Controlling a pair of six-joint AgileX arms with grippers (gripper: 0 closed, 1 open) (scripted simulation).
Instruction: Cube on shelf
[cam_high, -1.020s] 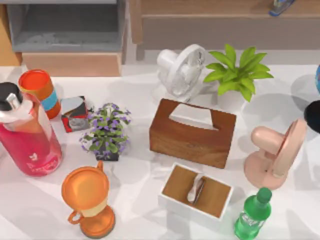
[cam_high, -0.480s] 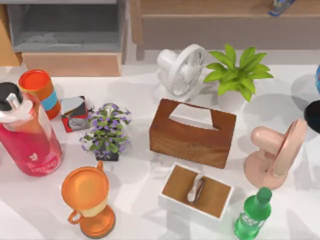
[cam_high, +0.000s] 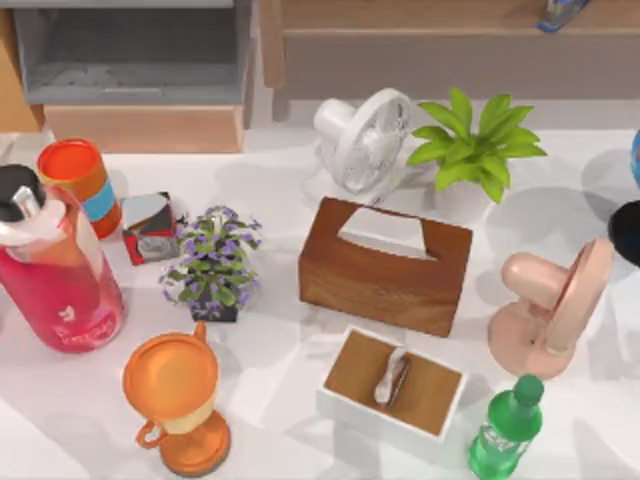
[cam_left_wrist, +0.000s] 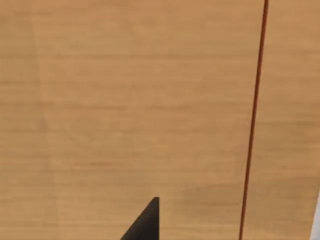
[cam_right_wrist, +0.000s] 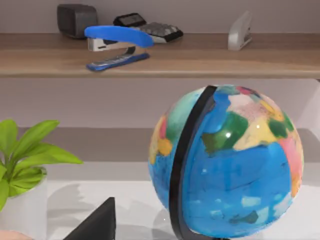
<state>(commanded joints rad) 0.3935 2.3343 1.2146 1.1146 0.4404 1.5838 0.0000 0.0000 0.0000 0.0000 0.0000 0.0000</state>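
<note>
Top view: shelf (cam_high: 420, 15) along table's far edge, right half; blue stapler (cam_high: 562, 14) on it. Left gripper (cam_left_wrist: 146, 226) close against wood panel (cam_left_wrist: 125, 100). Right gripper (cam_right_wrist: 96, 222) near globe (cam_right_wrist: 235, 160). Grip state of both: cannot tell.

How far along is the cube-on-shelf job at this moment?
Done: nothing yet. The visible stretch of the shelf carries a blue stapler and a calculator, but no cube. In hand: nothing visibly gripped; a red, black and silver cube rests on the table. Left: grasping, lifting and placing.
</note>
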